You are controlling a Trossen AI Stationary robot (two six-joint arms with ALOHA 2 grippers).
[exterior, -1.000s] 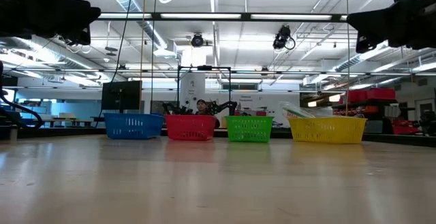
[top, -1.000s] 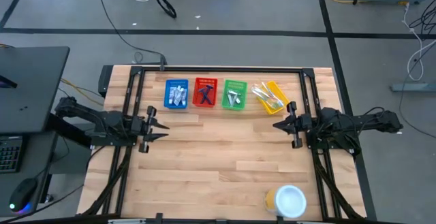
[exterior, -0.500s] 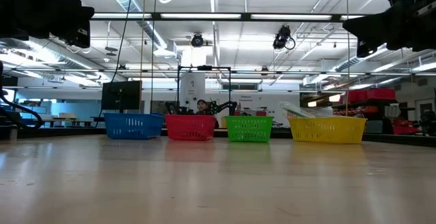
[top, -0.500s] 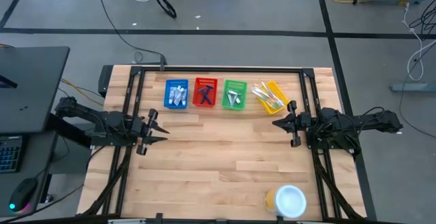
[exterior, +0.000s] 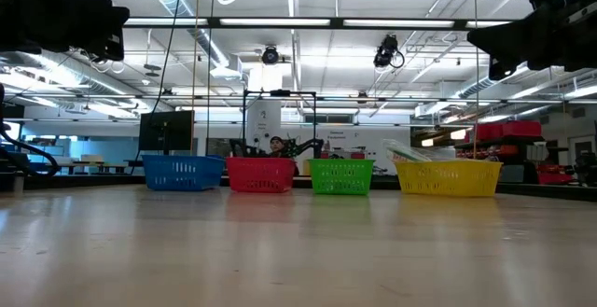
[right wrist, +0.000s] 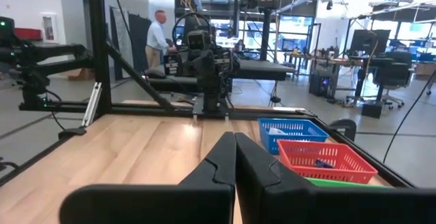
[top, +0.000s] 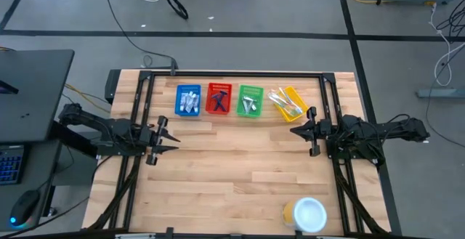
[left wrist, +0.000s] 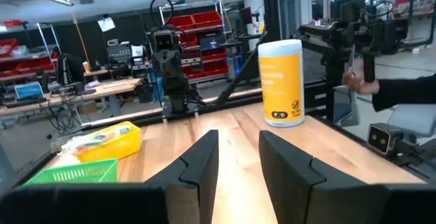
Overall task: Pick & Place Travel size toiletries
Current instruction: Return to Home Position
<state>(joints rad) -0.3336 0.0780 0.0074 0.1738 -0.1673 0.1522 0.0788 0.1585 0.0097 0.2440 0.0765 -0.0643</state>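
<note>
- While both arms hang over the table (top: 240,181), the toiletries (top: 251,106) lie sorted in the four baskets (top: 219,85) — beyond both grippers, none lying loose between them.
- Left gripper (left wrist: 237,142): fingers narrowly parted, holding nothing.
- Right gripper (right wrist: 235,142): fingers pressed together, empty — the yellow basket (top: 294,94) sits just beside it.
- Risk: a careless descent could clip that basket's rim and spill its toothbrushes (top: 283,102).
</note>
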